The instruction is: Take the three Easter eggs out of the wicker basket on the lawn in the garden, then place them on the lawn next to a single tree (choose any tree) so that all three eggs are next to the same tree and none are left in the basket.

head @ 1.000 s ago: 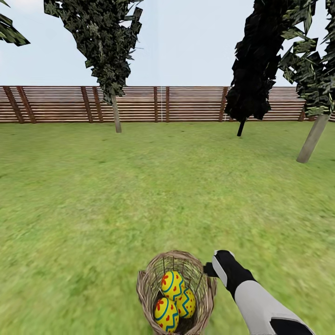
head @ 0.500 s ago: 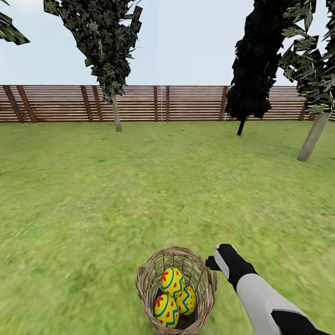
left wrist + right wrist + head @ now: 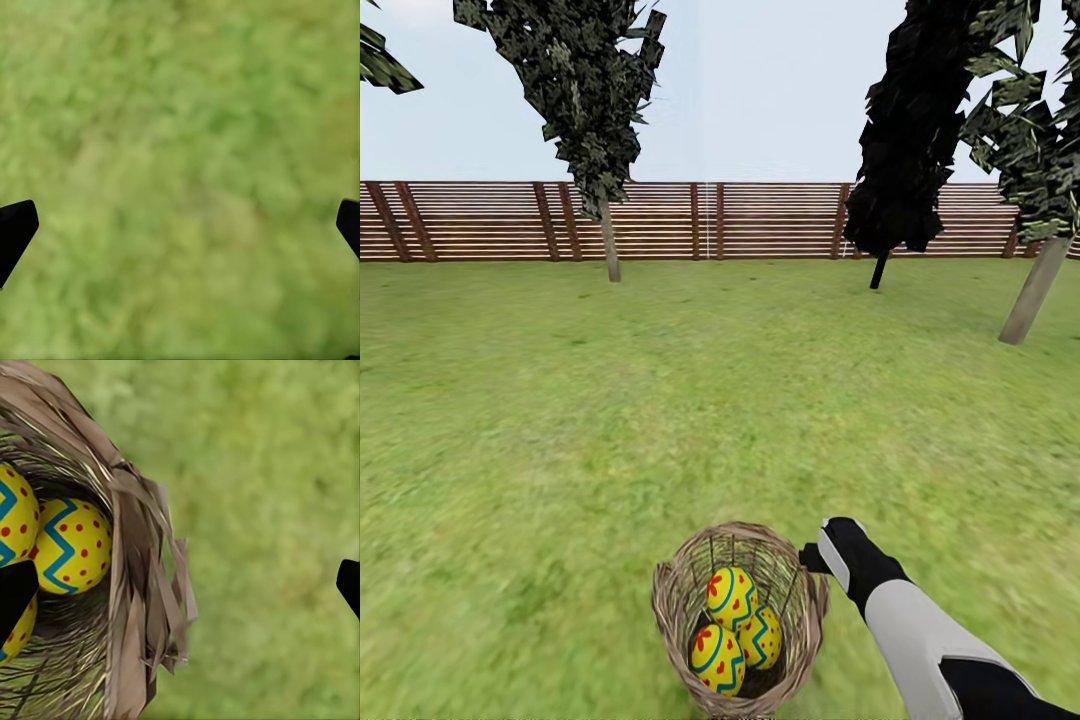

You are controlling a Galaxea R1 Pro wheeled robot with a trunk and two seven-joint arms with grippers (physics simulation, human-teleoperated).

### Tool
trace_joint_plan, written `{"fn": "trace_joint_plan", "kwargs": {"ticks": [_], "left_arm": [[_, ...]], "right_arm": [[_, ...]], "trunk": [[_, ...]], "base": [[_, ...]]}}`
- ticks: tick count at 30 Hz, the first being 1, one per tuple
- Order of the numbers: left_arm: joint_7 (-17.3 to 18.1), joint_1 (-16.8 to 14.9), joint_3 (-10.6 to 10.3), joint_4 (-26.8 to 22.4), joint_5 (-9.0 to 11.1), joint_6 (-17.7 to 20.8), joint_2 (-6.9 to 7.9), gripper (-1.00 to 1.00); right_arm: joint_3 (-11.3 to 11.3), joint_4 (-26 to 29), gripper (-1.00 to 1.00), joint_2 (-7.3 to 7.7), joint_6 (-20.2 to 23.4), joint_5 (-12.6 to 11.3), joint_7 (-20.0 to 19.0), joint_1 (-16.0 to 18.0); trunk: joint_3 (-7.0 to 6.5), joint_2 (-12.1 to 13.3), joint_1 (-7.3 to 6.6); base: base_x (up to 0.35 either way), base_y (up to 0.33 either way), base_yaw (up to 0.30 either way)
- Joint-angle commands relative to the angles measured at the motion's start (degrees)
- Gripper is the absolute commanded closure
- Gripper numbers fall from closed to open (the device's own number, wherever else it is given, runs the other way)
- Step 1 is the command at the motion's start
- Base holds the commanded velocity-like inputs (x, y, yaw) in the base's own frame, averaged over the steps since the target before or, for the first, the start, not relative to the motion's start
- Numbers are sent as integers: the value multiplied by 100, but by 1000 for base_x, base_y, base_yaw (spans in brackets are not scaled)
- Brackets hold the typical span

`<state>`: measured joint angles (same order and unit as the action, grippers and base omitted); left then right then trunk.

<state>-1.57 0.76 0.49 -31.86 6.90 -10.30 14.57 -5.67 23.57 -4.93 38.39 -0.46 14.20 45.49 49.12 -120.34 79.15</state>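
Eggs: all three Easter eggs (image 3: 732, 625) sit in the wicker basket (image 3: 678, 600) on the lawn (image 3: 660, 420); none moved.
Right claw (image 3: 180, 585): spread, straddling the basket rim.
Left claw (image 3: 180, 225): spread over grass.
Left: everything; tree (image 3: 1032, 295) well apart.

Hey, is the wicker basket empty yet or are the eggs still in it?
Not empty. The wicker basket stands upright on the lawn with all three Easter eggs inside.
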Motion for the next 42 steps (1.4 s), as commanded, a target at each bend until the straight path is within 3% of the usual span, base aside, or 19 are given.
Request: {"fn": "trace_joint_plan", "kwargs": {"ticks": [1, 21, 26, 29, 31, 32, 34, 35, 38, 42], "left_arm": [[-13, 3, -14, -10, 55, -7, 4, -100], [-10, 3, -12, -111, 83, 145, 55, -100], [-6, 107, -14, -756, 412, 544, 315, -100], [-9, 589, -12, -1669, 728, 909, 487, -100], [-9, 810, 14, -2051, 800, 1010, 521, -100], [-9, 916, 66, -2222, 825, 1058, 532, -100], [-6, 1172, 401, -2650, 864, 1195, 550, -100], [5, 1281, 679, -2890, 864, 1266, 550, -100], [22, 1397, 1041, -3200, 847, 1383, 543, -100], [30, 1452, 1212, -3342, 836, 1468, 540, -100]], "right_arm": [[-31, 8, -100, -7, 19, -6, 24, 5], [-21, -9, -100, -8, 20, -7, 23, 13], [-20, -104, -100, -8, 20, -7, 24, 13], [-15, -130, -100, -8, 20, -7, 23, 13], [-14, -134, -100, -8, 20, -5, 22, 13], [-16, -136, -100, -8, 20, -6, 22, 13], [-16, -139, -100, -8, 20, -6, 22, 13], [-15, -140, -100, -8, 20, -6, 22, 13], [-13, -140, -100, -8, 20, -7, 23, 16], [-18, -141, -100, -13, 20, -13, 24, 60]], "trunk": [[23, -44, 22], [382, -846, 461], [472, -1046, 571], [526, -1167, 637], [561, -1247, 681], [579, -1287, 703], [579, -1287, 703], [579, -1287, 703], [579, -1287, 703], [579, -1287, 703]], "base": [[0, 0, 0], [0, 0, 0], [0, 0, 0], [0, 0, 0], [0, 0, 0], [0, 0, 0], [0, 0, 0], [0, 0, 0], [0, 0, 0], [0, 0, 0]]}}
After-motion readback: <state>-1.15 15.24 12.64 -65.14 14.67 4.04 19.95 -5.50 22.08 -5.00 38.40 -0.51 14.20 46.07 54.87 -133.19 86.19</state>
